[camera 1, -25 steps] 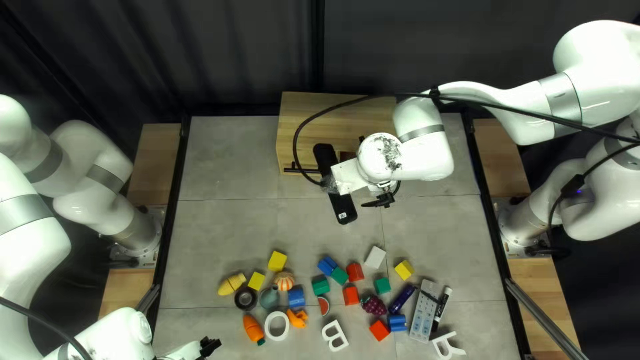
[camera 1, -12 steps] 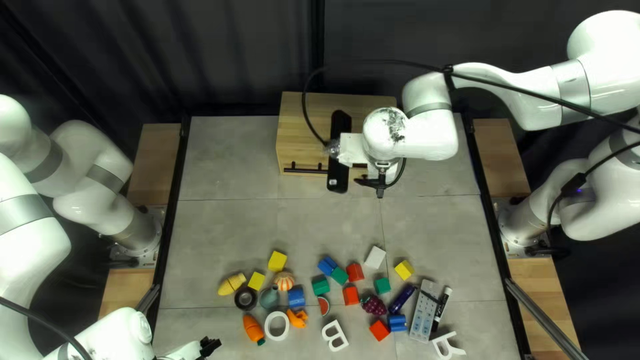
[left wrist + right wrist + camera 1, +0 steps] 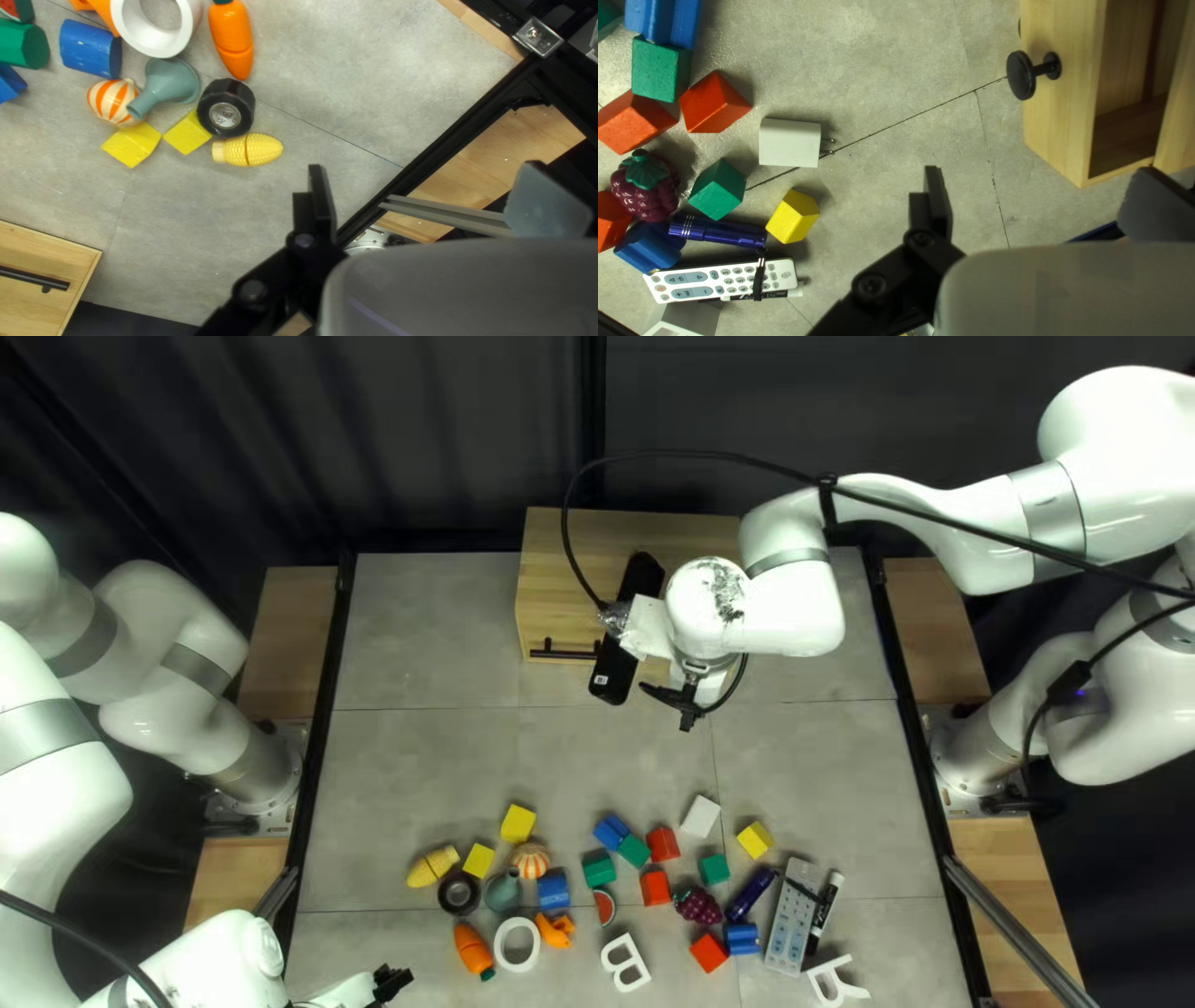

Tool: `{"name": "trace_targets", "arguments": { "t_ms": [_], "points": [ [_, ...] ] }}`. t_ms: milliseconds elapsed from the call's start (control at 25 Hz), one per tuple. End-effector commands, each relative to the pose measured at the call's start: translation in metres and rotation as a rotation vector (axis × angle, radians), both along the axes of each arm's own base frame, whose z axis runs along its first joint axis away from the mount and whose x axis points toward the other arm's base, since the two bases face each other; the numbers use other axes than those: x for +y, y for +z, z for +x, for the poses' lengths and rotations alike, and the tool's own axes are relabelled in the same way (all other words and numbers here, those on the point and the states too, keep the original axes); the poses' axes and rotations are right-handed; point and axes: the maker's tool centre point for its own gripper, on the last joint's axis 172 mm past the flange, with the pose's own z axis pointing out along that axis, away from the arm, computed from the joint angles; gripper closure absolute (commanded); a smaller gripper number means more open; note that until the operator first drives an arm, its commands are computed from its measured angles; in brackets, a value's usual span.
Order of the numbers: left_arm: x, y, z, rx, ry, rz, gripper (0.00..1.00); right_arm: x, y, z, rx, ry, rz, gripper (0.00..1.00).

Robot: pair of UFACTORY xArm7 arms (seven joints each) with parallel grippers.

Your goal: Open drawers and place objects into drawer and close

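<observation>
Yellow corn (image 3: 247,150) touching black wheel (image 3: 226,108), orange carrot (image 3: 232,38) nearby, wooden drawer unit (image 3: 37,249), open fingers (image 3: 321,194) near corn

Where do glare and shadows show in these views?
Top left view: glare on the right arm, dim curtain. Left wrist view: a glint on the metal bracket. Right wrist view: shadows beside the charger and yellow block, shade inside the drawer.

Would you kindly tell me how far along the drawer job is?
The round-knobbed drawer of the wooden cabinet already stands open. Nothing is in hand: my left gripper and right gripper are both open and empty. Objects such as the toy corn, yellow block and white plug lie on the table, so placing things inside and closing up seem left.
</observation>
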Motion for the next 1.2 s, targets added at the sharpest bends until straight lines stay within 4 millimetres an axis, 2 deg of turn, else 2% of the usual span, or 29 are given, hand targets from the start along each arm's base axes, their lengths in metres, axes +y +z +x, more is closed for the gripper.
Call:
{"name": "trace_targets", "arguments": {
  "t_ms": [40,360,520,880,1200],
  "points": [
    [0.000,0.000,0.000,0.000,0.000,0.000,0.00,-0.017,-0.003,-0.014,0.021,-0.012,-0.043,0.00],
    [0.000,0.000,0.000,0.000,0.000,0.000,0.00,-0.062,0.013,-0.038,0.058,-0.004,-0.152,0.00],
    [0.000,0.000,0.000,0.000,0.000,0.000,0.00,-0.077,0.017,-0.046,0.061,0.013,-0.192,0.00],
    [0.000,0.000,0.000,0.000,0.000,0.000,0.00,-0.095,0.005,-0.055,0.063,0.042,-0.234,0.00],
    [0.000,0.000,0.000,0.000,0.000,0.000,0.00,-0.103,0.005,-0.052,0.068,0.070,-0.269,0.00]
  ]
}}
